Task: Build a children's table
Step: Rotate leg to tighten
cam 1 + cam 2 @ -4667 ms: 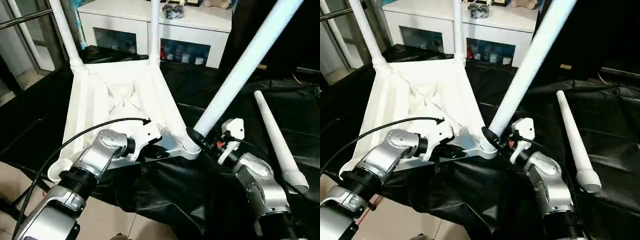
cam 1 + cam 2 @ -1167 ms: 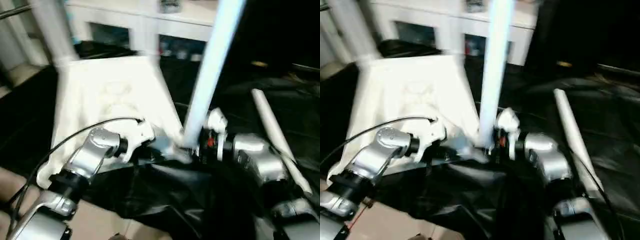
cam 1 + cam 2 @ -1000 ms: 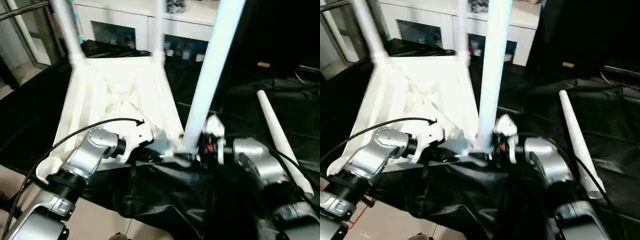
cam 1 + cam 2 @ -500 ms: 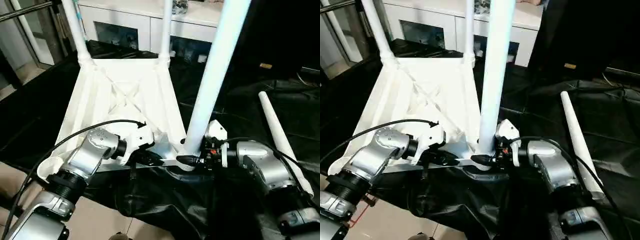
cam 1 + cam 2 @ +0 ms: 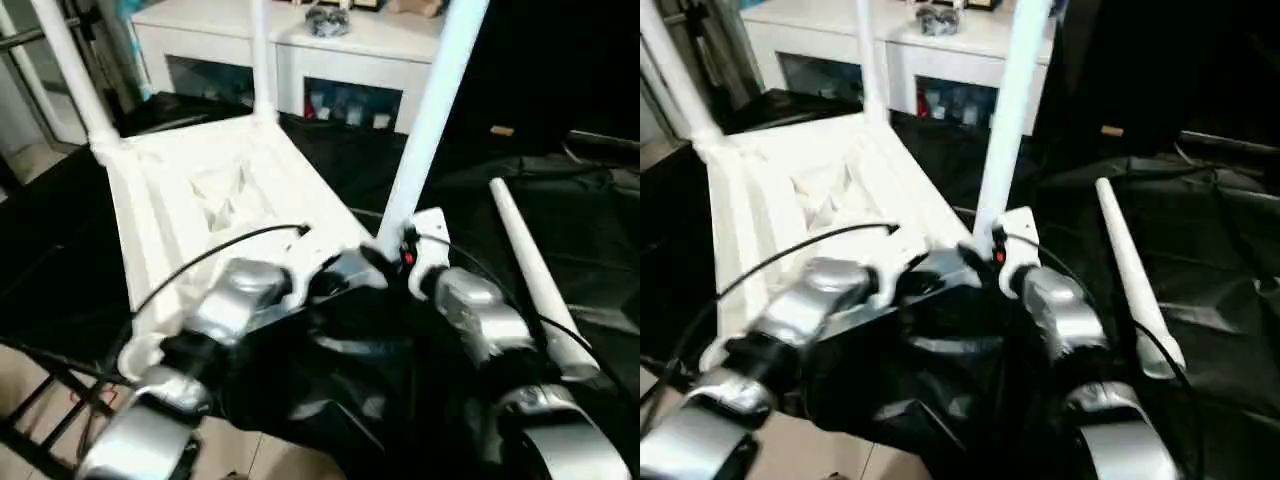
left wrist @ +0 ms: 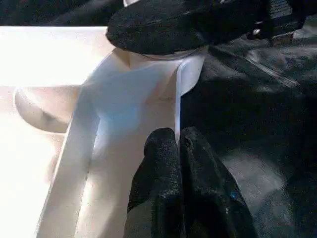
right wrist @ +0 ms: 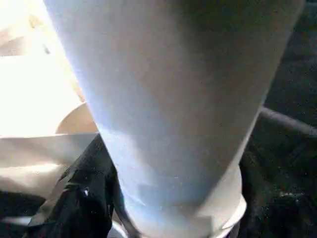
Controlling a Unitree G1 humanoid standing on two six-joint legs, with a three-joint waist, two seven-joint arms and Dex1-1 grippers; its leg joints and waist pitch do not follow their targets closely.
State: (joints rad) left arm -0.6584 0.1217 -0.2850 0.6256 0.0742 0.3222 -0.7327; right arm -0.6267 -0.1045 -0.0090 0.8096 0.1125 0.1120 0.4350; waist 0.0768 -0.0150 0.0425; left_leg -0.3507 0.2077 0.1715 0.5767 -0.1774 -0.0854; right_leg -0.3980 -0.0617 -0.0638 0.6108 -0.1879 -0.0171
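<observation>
The white table top (image 5: 180, 190) lies upside down on black cloth, ribs up. Two white legs (image 5: 70, 80) (image 5: 262, 60) stand in its far corner sockets. A third leg (image 5: 425, 120) rises from the near right corner, leaning slightly right. My right gripper (image 5: 385, 255) is closed around its base, with a black finger (image 7: 84, 198) against the tube. My left gripper (image 6: 177, 148) is shut with its fingers pressed together on the top's thin near rim, just beside that corner. A fourth leg (image 5: 530, 270) lies loose on the cloth to the right.
A white cabinet with glass doors (image 5: 340, 50) stands behind the table top. Crumpled black cloth (image 5: 600, 220) covers the work surface and hangs over its near edge. Bare floor (image 5: 40, 400) and a dark frame show at the lower left.
The whole picture has swung, so the camera moved. The right gripper has tightened a little around the leg's base. The left gripper stays on the rim.
</observation>
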